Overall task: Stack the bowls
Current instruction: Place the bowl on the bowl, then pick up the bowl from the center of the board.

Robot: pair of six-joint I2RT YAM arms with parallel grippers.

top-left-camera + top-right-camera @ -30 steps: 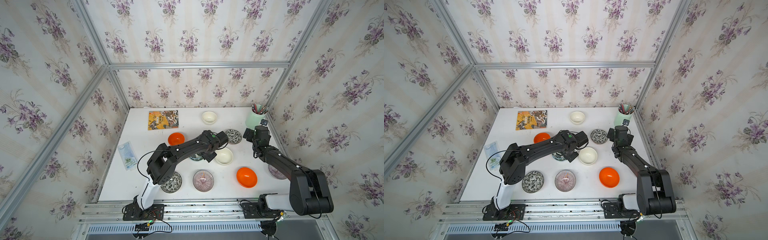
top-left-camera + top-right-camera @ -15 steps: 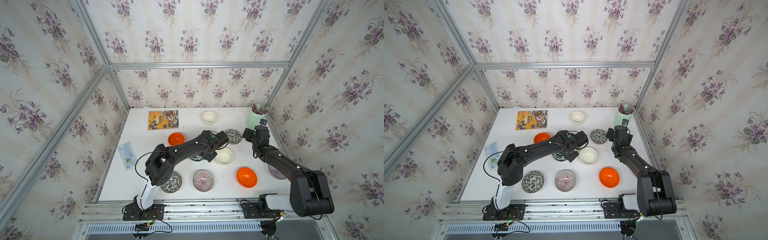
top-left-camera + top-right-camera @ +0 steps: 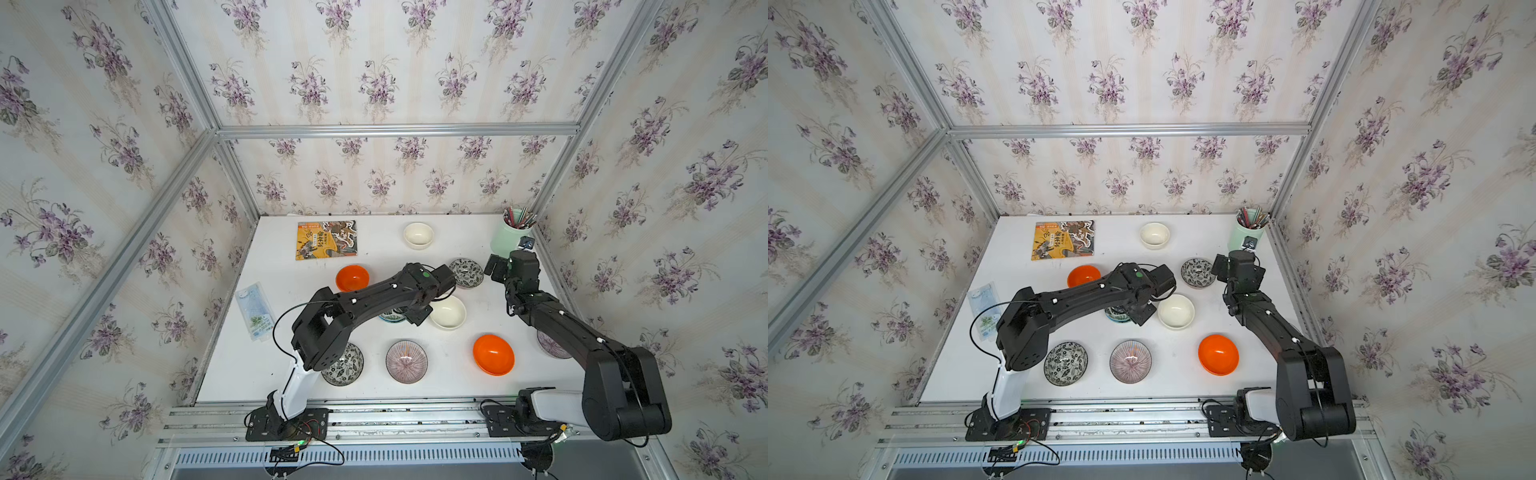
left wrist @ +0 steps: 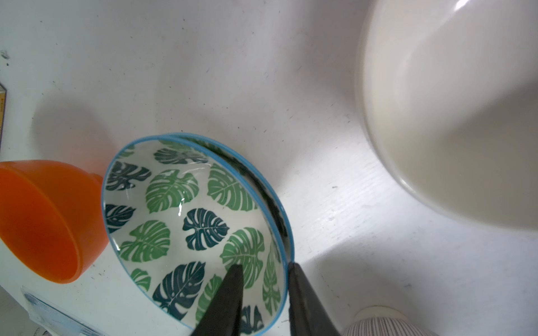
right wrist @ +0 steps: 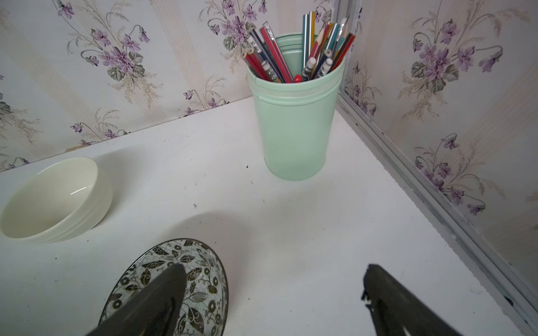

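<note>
**Leaf pair nested: release in hand, floral bowl next**

The left gripper (image 4: 263, 266) stands astride the rim of the green leaf bowls (image 4: 186, 221). One bowl sits nested in the other, both blue rims showing. They rest on the bench (image 4: 203, 72) between an orange bowl (image 4: 37, 215) and a cream bowl (image 4: 451, 116). The jaws are narrowly apart, one finger inside and one outside, with the inner finger clear of the wall. I judge this to be the release step for that pair. The next move calls for a straight lift, so the fingers do not drag the upper bowl askew.

The right gripper (image 5: 273, 296) hangs wide and empty near the pencil cup (image 5: 294, 116), one finger over the floral bowl (image 5: 201, 279). To take that bowl it must come down with the rim between its fingers. It then has to carry the bowl to the second floral bowl (image 3: 1066, 363) at the front of the bench.
</note>
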